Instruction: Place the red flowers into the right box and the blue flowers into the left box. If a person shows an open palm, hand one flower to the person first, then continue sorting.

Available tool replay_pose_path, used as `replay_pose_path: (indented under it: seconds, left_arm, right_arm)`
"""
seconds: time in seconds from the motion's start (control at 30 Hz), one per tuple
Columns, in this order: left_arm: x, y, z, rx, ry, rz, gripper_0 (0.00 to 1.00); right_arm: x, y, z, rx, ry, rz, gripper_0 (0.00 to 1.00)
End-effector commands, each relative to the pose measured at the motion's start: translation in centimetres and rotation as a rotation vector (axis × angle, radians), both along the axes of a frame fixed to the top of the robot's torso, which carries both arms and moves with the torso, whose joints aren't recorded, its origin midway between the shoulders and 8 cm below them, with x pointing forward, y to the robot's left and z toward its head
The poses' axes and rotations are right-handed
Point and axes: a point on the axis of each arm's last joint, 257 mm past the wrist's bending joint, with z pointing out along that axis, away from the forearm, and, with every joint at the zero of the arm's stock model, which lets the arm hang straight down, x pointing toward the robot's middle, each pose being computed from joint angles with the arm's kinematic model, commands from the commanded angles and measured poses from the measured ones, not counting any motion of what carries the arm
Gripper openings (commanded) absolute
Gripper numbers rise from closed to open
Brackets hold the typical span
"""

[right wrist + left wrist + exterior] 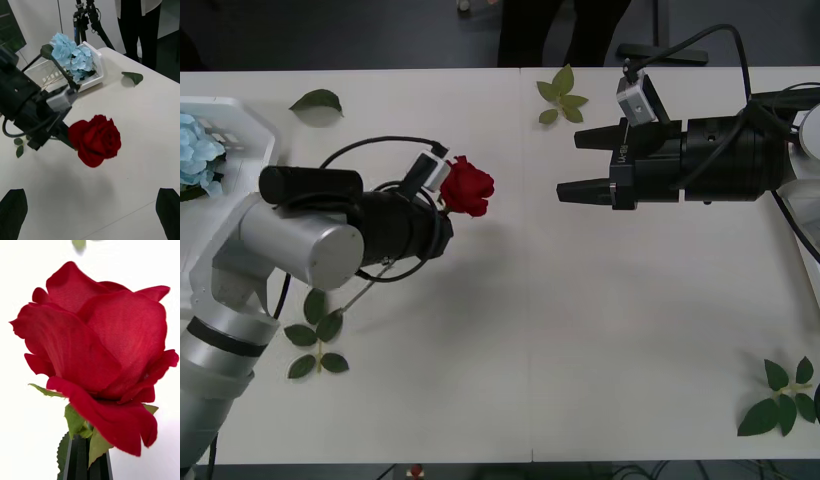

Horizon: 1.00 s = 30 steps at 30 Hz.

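A red flower [468, 186] is held above the middle-left of the table, my left gripper [440, 203] shut on its stem just under the bloom. In the left wrist view the bloom [98, 348] looms over the closed black fingers [80, 461]. My right gripper [577, 164] hovers open to the right of the rose, facing it across a gap. Its view shows the rose [96, 139], the left gripper [67, 139] and its own spread fingertips [13, 210]. Blue flowers [196, 152] lie in the left box [246, 113]. The right box [804, 208] shows only an edge.
Loose green leaf sprigs lie at the back left [317, 100], back centre [560, 95], front left [315, 335] and front right [785, 400]. A person's dark-trousered legs [138, 26] stand behind the table, beside a tripod [87, 18].
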Motion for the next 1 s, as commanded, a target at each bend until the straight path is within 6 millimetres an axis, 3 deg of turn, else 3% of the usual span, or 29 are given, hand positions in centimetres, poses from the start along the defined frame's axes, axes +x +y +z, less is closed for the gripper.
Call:
replay_pose_path:
  seconds: [0.03, 0.37, 0.63, 0.8, 1.0]
  left_arm:
    - [-1.4, 0.2, 4.9, -0.148, 0.021, -0.035, 0.0]
    - [-4.2, -0.5, 12.9, -0.414, -0.008, -0.229, 0.0]
    - [-6.3, -3.5, 21.5, -0.718, -0.065, -0.356, 0.0]
    - [-6.8, -5.3, 26.7, -0.912, -0.105, -0.398, 0.0]
    - [-6.6, -6.4, 32.0, -1.107, -0.164, -0.405, 0.0]
  right_arm:
    - [0.4, 0.2, 2.2, -0.008, -0.076, 0.018, 1.0]
    - [0.4, 0.1, 2.2, -0.009, -0.074, 0.017, 1.0]
    - [0.3, -0.3, 1.4, 0.042, -0.006, 0.025, 1.0]
    - [0.3, -0.7, 1.0, 0.067, 0.021, 0.019, 1.0]
    - [-0.7, -1.6, -1.1, 0.134, 0.111, 0.004, 1.0]
